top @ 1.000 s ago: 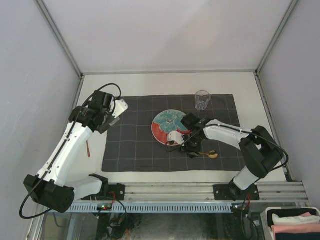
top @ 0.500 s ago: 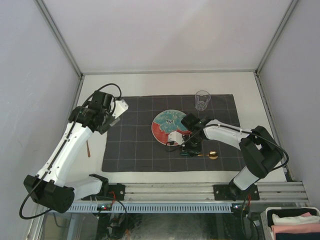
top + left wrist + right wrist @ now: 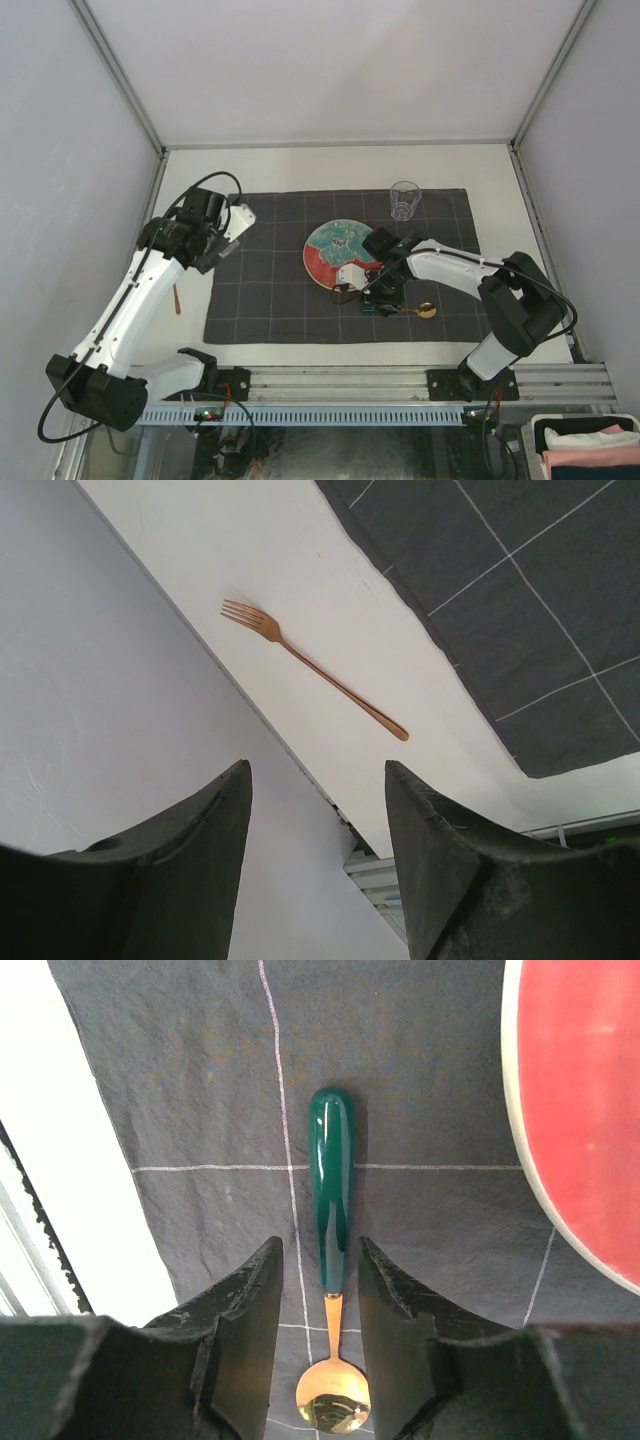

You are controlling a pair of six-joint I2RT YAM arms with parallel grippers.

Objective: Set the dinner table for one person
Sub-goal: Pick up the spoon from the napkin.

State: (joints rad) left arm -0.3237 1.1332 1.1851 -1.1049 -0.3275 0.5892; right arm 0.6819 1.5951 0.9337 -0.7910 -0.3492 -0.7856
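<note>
The off-white dinner table [image 3: 300, 165] carries a dark grey checked cloth [image 3: 270, 290]. On the cloth are a red and teal plate [image 3: 335, 250], a clear glass [image 3: 405, 200] and a spoon [image 3: 410, 310] with a green handle and gold bowl. My right gripper [image 3: 375, 303] is open just over the spoon's handle [image 3: 330, 1180], fingers either side of it, and the spoon lies flat on the cloth [image 3: 180, 1090]. A copper fork [image 3: 177, 297] lies on the bare table left of the cloth. My left gripper [image 3: 225, 238] is open and empty above the cloth's left edge; its view shows the fork [image 3: 315, 670].
Grey rails and white walls enclose the table. The plate's rim [image 3: 580, 1110] lies close beside the right gripper. The cloth's near left corner [image 3: 560, 730] shows in the left wrist view. A bin of folded cloths [image 3: 585, 450] sits off the table at the near right.
My left gripper has swung a little left and nearer, towards the fork. My right gripper has shifted slightly over the spoon's handle. The spoon stays on the cloth.
</note>
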